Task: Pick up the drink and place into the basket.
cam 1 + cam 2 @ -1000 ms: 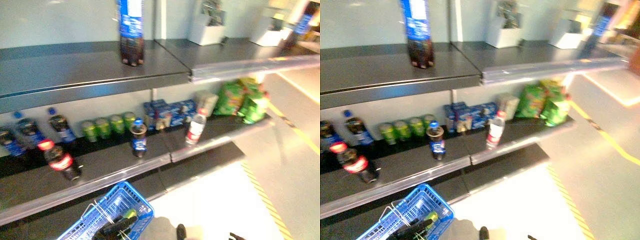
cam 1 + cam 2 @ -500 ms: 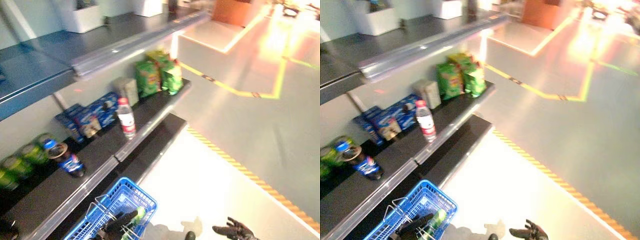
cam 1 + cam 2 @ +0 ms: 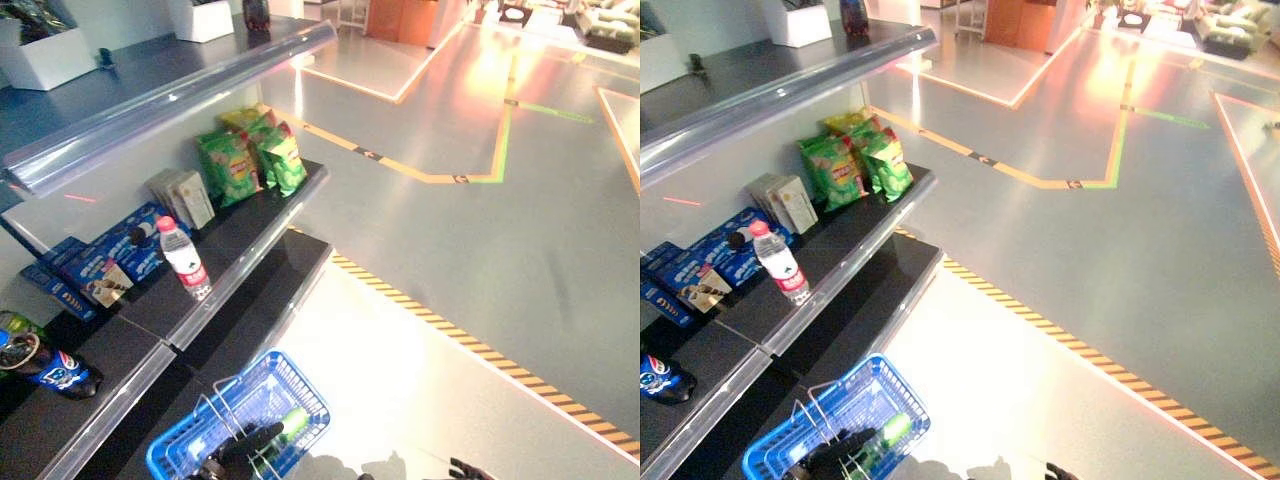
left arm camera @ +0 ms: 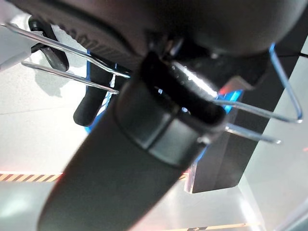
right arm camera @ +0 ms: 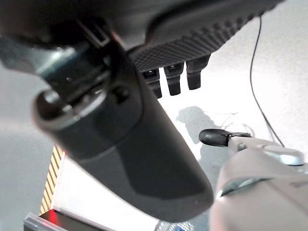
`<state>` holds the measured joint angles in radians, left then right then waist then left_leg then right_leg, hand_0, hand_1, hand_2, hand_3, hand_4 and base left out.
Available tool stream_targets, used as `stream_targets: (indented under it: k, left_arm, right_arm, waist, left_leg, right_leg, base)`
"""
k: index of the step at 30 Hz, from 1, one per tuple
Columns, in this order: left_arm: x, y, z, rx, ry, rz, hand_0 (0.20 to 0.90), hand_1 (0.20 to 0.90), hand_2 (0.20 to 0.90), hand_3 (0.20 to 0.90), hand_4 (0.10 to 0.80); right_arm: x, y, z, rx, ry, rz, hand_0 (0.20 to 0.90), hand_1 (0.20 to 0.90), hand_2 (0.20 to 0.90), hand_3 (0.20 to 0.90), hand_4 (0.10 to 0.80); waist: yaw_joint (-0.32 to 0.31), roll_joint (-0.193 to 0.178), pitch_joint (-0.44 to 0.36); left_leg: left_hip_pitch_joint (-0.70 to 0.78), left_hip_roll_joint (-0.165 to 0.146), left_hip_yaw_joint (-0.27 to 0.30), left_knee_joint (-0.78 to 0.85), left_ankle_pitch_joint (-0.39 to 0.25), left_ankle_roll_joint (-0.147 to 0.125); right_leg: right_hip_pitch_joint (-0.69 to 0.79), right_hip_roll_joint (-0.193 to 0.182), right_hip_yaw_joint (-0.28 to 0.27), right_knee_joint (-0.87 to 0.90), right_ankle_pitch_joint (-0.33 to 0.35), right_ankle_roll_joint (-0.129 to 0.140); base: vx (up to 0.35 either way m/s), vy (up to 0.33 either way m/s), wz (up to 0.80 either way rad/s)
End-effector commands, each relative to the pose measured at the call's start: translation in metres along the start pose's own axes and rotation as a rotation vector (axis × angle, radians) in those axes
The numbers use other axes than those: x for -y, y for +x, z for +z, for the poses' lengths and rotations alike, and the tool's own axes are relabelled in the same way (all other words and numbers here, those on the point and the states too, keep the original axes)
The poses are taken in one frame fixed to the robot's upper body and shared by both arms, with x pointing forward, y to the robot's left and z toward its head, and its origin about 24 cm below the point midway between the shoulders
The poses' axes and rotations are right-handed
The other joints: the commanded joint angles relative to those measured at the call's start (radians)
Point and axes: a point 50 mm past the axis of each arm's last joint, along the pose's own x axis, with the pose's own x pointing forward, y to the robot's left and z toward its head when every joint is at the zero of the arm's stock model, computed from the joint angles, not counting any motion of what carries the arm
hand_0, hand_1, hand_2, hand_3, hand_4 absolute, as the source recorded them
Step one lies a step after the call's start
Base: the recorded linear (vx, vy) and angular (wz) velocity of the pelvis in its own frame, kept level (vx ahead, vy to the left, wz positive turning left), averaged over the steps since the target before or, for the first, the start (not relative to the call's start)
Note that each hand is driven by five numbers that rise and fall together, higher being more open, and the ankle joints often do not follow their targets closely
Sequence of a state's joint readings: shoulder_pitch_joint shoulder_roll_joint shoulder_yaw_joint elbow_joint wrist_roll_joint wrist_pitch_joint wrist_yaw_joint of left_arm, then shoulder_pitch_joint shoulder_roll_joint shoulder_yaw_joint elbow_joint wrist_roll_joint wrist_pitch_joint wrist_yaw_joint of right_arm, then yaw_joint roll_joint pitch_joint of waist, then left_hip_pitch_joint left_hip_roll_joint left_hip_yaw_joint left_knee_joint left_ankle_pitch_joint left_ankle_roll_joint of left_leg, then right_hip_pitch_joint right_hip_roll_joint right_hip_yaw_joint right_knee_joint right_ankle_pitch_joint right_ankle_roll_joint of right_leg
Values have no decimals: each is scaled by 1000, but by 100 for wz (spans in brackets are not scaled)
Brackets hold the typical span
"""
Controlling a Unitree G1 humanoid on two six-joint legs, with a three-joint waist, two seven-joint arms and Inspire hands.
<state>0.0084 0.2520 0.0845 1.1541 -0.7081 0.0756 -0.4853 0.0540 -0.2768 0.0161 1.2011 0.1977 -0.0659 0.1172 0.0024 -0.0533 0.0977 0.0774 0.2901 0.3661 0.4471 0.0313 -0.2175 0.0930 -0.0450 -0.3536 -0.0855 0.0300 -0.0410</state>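
1. My left hand (image 3: 240, 450), dark and jointed, sits at the wire handles (image 4: 72, 62) of the blue basket (image 3: 300, 395); in its wrist view the fingers curl round those thin metal bars, so I read it as closed on the handles.

2. The drink (image 3: 290, 425), a bottle with a green label, lies tilted inside the basket just beside my left fingers, resting against the plastic lattice wall.

3. The basket is a rectangular blue plastic mesh tub with two silver wire loops, and it hangs over the pale glossy floor (image 3: 480, 250) beside the lower dark shelf.

4. Only the fingertips of my right hand (image 3: 465, 468) show at the head view's lower edge, well apart from the basket; in its own wrist view the short dark fingers (image 5: 174, 79) hang straight and relaxed with nothing in them.

5. Up and away from my left hand, the matte black shelf (image 3: 250, 230) with a shiny metal edge carries an upright clear water bottle (image 3: 183, 258) with a red-and-white label.

6. Beyond it stand crinkled green snack bags (image 3: 250, 160), a small pale carton (image 3: 183, 197) and flat blue boxes (image 3: 110, 262).

7. A dark cola bottle (image 3: 40, 365) stands upright at the shelf's far left end.

8. Yellow and black striped tape (image 3: 470, 345) runs across the smooth floor.
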Motion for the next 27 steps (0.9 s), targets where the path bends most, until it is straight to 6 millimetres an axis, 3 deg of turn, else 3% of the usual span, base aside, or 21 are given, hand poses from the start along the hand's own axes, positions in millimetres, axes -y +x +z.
stream_targets:
  k: [1, 2, 3, 5, 6, 10, 13, 15, 16, 18, 21, 23, 25, 26, 27]
  left_arm:
    - [21, 6, 31, 103, 65, -167, 300, 300, 300, 200, 100]
    - [18, 4, 30, 98, 62, -163, 300, 300, 300, 200, 100]
    - [17, 3, 29, 95, 61, -161, 300, 300, 300, 200, 100]
    - [13, 2, 27, 92, 54, -152, 300, 300, 300, 200, 100]
    - [9, 0, 24, 98, 30, -131, 300, 300, 300, 200, 100]
    - [0, -5, 15, 98, -4, -108, 300, 300, 300, 200, 100]
    - [-3, -6, 10, 91, -15, -99, 300, 300, 300, 200, 100]
    - [-5, -7, 11, 90, -16, -90, 300, 300, 300, 200, 100]
    - [-5, -7, 13, 93, -23, -85, 300, 300, 300, 200, 100]
    - [-7, -9, 18, 102, -34, -88, 300, 300, 300, 200, 100]
    - [-6, -9, 25, 93, -5, -110, 300, 300, 300, 200, 100]
    - [-5, -9, 27, 91, 9, -111, 300, 300, 300, 200, 100]
    - [-3, -8, 32, 97, 30, -116, 300, 300, 300, 200, 100]
    - [0, -8, 35, 98, 46, -129, 300, 300, 300, 200, 100]
    - [2, -6, 35, 96, 62, -140, 300, 300, 300, 200, 100]
  right_arm:
    - [21, 1, 24, 46, -33, -66, 900, 900, 900, 900, 800]
    - [23, 1, 25, 49, -28, -68, 900, 900, 900, 900, 800]
    - [25, 1, 26, 52, -25, -69, 900, 900, 900, 900, 800]
    - [24, 1, 27, 50, -31, -65, 900, 900, 900, 900, 800]
    - [22, 2, 27, 39, -56, -52, 900, 900, 900, 900, 800]
    - [18, 2, 20, 19, -91, -38, 900, 900, 900, 900, 800]
    - [16, 2, 16, 16, -109, -36, 900, 900, 900, 900, 800]
    - [16, 2, 15, 11, -123, -38, 900, 900, 900, 900, 800]
    - [16, 2, 16, 7, -135, -38, 900, 900, 900, 900, 800]
    - [17, 2, 20, 6, -151, -32, 900, 900, 900, 900, 800]
    - [17, 2, 23, 29, -141, -23, 900, 900, 900, 900, 800]
    - [16, 3, 25, 33, -126, -21, 900, 900, 900, 900, 800]
    - [13, 4, 29, 42, -109, -14, 900, 900, 900, 900, 800]
    - [11, 4, 31, 50, -98, -8, 900, 900, 900, 900, 800]
    - [9, 5, 31, 59, -83, -6, 900, 900, 900, 900, 800]
  waist:
    - [41, 0, 16]
    - [43, 9, 13]
    - [44, 16, 17]
    - [50, 32, 19]
    - [71, 50, 19]
    - [94, 70, 10]
    - [95, 72, 4]
    - [92, 66, -2]
    - [94, 61, -10]
    - [108, 42, -24]
    - [118, 18, -37]
    - [119, 10, -41]
    - [122, -1, -44]
    - [133, 9, -48]
    - [140, 12, -52]
  left_leg:
    - [-71, -166, -27, -227, 9, 116]
    - [-66, -170, -22, -268, -3, 107]
    - [-63, -173, 8, -318, 25, 113]
    - [-71, -193, 14, -402, 48, 109]
    - [-98, -217, 0, -493, 94, 102]
    - [-141, -216, 49, -529, 134, 81]
    - [-137, -195, 156, -526, 149, 82]
    - [-122, -205, 190, -526, 131, 101]
    - [-115, -225, 194, -528, 115, 113]
    - [-80, -294, 160, -534, 55, 171]
    - [-48, -339, 146, -534, 16, 221]
    - [-44, -350, 133, -534, 7, 229]
    - [-39, -366, 95, -534, -7, 250]
    - [-48, -349, 81, -534, 14, 254]
    - [-48, -350, 48, -534, 13, 258]
  right_leg:
    - [43, -80, 26, 37, 16, 136]
    - [55, -72, 29, 29, 2, 145]
    - [55, -70, 20, 27, 8, 142]
    - [69, -59, 22, 18, 0, 148]
    - [88, -42, 29, 11, -11, 150]
    - [125, -17, 3, 5, -41, 149]
    - [157, -15, -61, 35, -64, 146]
    - [169, -12, -77, 69, -72, 150]
    - [175, -11, -76, 85, -68, 158]
    - [162, -27, -69, 217, -36, 203]
    - [133, -76, -56, 416, 69, 264]
    - [107, -76, -37, 462, 102, 283]
    - [58, -47, 25, 578, 151, 302]
    - [25, -43, 40, 605, 181, 290]
    - [11, -73, 45, 608, 164, 282]
  base:
    - [202, -56, -65]
    - [172, -45, -68]
    - [198, -39, -39]
    - [239, -41, -8]
    - [360, -62, -15]
    - [402, -38, -46]
    - [382, 23, -39]
    - [306, 57, 12]
    - [337, 93, 24]
    - [472, 162, 19]
    - [381, 133, 15]
    - [202, 23, 44]
    - [201, -74, 62]
    - [153, -145, 69]
    - [150, -180, 88]
